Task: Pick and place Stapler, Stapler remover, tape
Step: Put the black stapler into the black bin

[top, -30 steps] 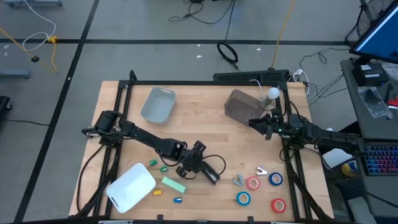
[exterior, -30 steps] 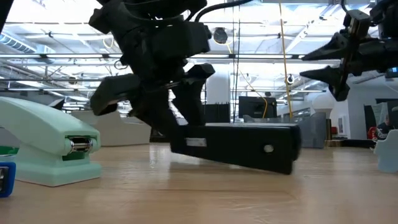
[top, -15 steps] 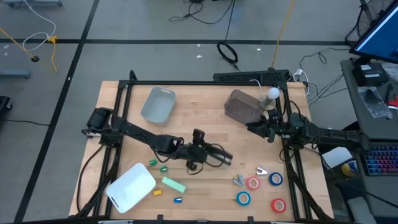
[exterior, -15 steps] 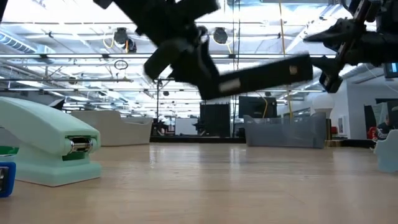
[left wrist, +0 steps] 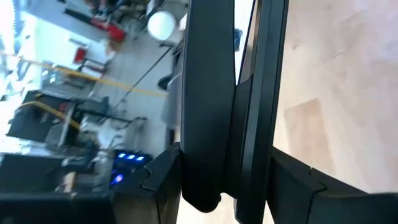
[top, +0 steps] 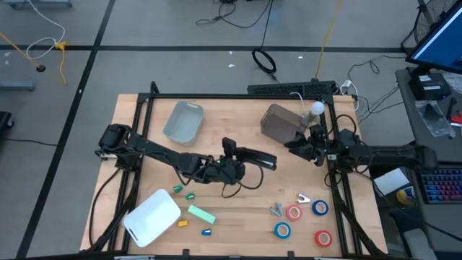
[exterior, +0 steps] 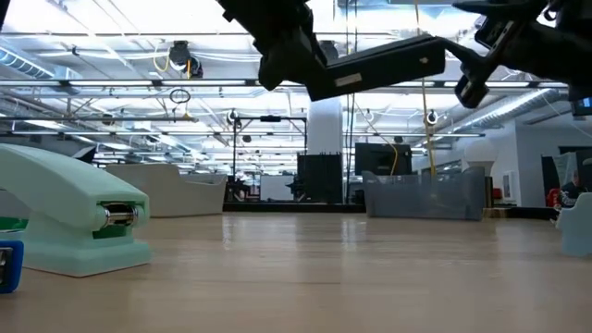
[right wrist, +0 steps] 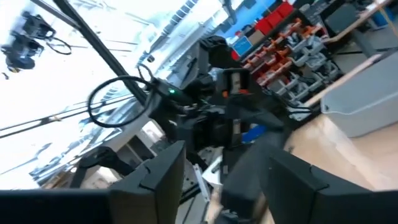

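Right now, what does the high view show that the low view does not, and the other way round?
Only the high view shows the red and blue tape rolls and the white bin. Only the low view shows the pale green stapler from the side and the room behind. Both show the black stapler held by the left hand, off the table.

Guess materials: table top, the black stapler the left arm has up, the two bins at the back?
Table top: pale wood planks, matte, grain showing. Black stapler in left gripper: looks like smooth painted metal or plastic; unclear. Grey bin: opaque moulded plastic. Smoky bin: translucent plastic.
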Available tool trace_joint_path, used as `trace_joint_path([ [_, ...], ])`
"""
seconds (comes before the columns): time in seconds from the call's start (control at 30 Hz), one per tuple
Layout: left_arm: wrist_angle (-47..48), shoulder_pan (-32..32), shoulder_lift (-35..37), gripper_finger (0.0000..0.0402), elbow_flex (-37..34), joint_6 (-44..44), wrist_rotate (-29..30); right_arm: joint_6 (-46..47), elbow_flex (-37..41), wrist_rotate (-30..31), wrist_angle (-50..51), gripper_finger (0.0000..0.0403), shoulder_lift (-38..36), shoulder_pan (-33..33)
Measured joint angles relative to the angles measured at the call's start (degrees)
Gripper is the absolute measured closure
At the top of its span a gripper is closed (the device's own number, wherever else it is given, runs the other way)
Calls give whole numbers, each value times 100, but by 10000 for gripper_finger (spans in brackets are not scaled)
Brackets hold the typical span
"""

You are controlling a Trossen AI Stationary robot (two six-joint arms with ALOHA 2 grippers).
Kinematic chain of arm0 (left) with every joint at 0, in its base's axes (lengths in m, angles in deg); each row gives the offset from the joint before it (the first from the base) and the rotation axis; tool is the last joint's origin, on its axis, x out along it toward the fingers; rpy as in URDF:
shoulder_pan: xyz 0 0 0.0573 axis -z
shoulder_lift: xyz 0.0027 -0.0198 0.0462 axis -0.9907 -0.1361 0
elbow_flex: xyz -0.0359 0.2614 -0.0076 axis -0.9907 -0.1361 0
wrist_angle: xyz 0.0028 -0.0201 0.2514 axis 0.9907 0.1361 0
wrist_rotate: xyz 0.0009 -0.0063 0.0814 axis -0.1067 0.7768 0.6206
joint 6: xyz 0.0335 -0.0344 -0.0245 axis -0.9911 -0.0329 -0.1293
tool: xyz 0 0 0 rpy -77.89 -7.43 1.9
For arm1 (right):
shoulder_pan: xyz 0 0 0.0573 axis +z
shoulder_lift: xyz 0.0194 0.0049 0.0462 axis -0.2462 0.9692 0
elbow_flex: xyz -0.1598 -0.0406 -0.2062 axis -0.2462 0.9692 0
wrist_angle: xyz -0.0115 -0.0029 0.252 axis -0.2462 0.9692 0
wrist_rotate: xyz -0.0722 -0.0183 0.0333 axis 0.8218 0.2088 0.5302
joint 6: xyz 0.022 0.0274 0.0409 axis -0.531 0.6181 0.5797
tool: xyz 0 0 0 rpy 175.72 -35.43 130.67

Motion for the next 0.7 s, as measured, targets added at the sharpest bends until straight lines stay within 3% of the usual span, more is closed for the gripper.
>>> trace_joint_path([
  [0.23,-2,22,-4,216,0,1,265,-277,-4,0,-1035,157,499,-2],
  [0.37,-7,11,-4,219,0,-147,511,-912,-162,5,-855,148,716,-1],
  [0.53,-11,20,-4,218,2,-407,941,-1958,-861,5,193,154,1019,0],
  [0.7,-6,12,-4,219,2,-783,1675,-3068,-1934,17,2232,155,1272,-2],
])
